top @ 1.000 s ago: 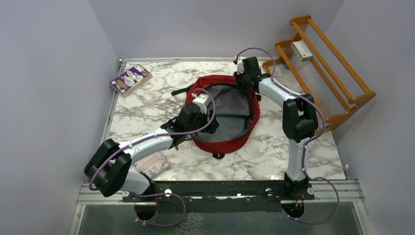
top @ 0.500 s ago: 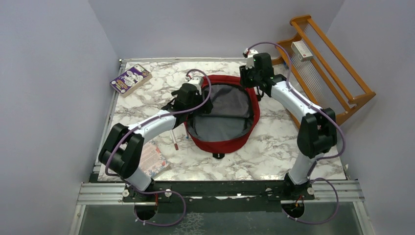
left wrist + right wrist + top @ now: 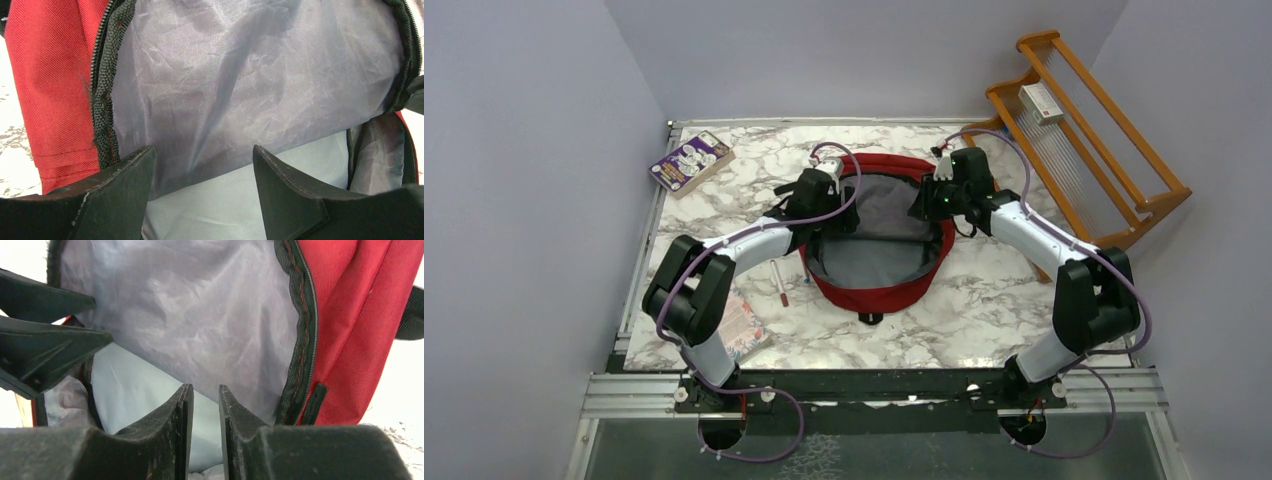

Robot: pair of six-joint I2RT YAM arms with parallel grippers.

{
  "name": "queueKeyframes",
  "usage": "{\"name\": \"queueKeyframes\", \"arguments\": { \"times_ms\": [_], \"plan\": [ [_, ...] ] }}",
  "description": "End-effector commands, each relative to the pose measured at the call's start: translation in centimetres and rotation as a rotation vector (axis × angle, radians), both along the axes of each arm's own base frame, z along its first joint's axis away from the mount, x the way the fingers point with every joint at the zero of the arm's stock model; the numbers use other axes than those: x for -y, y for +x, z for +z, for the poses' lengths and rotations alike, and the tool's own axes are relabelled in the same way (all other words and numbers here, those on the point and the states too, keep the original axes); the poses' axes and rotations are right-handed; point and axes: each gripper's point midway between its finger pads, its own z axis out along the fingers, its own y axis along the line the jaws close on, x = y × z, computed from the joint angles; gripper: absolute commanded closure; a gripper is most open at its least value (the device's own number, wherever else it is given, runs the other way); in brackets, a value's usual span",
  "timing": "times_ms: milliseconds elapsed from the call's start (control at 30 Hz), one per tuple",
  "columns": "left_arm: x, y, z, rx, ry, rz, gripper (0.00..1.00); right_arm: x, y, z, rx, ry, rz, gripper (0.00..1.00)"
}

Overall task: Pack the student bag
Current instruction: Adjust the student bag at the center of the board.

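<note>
The student bag (image 3: pixel 879 288) lies flat in the middle of the table, red, unzipped, its mouth gaping and the grey lining (image 3: pixel 879 225) showing. My left gripper (image 3: pixel 829 203) hangs at the bag's left rim, open, with only lining behind its jaws (image 3: pixel 203 150); the red outer fabric (image 3: pixel 45 75) and zip run along its left. At the right rim my right gripper (image 3: pixel 924 205) holds its jaws a narrow gap apart (image 3: pixel 205 386), nothing between them. Its view shows the red fabric (image 3: pixel 350 315) to the right and the left gripper's fingers (image 3: pixel 50 340) across the opening.
A pen (image 3: pixel 778 283) lies on the marble left of the bag. A patterned notebook (image 3: pixel 742 330) sits by the left arm's base. A purple book (image 3: pixel 690 160) lies at the back left. A wooden rack (image 3: pixel 1114 190) at the right carries a white box (image 3: pixel 1040 103).
The left gripper moved back from the bag's front left to its left rim, uncovering the pen. The right gripper came forward from the bag's back edge to the right rim.
</note>
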Motion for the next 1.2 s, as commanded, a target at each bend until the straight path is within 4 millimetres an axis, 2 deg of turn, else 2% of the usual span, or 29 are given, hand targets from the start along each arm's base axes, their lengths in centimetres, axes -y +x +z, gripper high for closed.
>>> {"name": "queueKeyframes", "arguments": {
  "times_ms": [0, 300, 433, 600, 700, 767, 1000, 1167],
  "plan": [
    [-0.6, 1.0, 0.8, 0.028, 0.02, 0.009, 0.28, 0.2, 1.1, -1.2, -0.019, 0.016, -0.072, 0.72],
    [-1.5, 1.0, -0.6, 0.01, 0.066, 0.022, 0.28, 4.7, 3.6, -5.0, -0.042, -0.224, -0.264, 0.73],
    [-1.6, 0.9, -1.5, -0.013, 0.075, 0.025, 0.28, 5.3, 3.7, -6.5, -0.064, -0.263, -0.275, 0.73],
    [-1.7, 0.8, -1.9, -0.031, 0.081, 0.026, 0.28, 5.6, 3.5, -7.1, -0.075, -0.279, -0.273, 0.72],
    [-1.5, 1.1, -1.1, -0.014, 0.073, 0.027, 0.26, 5.4, 3.4, -6.0, -0.053, -0.269, -0.256, 0.68],
    [-1.4, 1.4, -0.1, 0.005, 0.069, 0.023, 0.25, 4.8, 3.5, -4.2, -0.01, -0.241, -0.217, 0.65],
    [-0.1, 1.8, 6.1, 0.102, 0.003, -0.037, 0.22, 2.6, 2.2, 3.0, 0.164, -0.148, -0.032, 0.56],
    [-0.6, 1.1, 8.9, 0.148, -0.028, -0.03, 0.2, 1.4, 0.7, 5.0, 0.26, -0.104, 0.089, 0.53]
  ]
}}
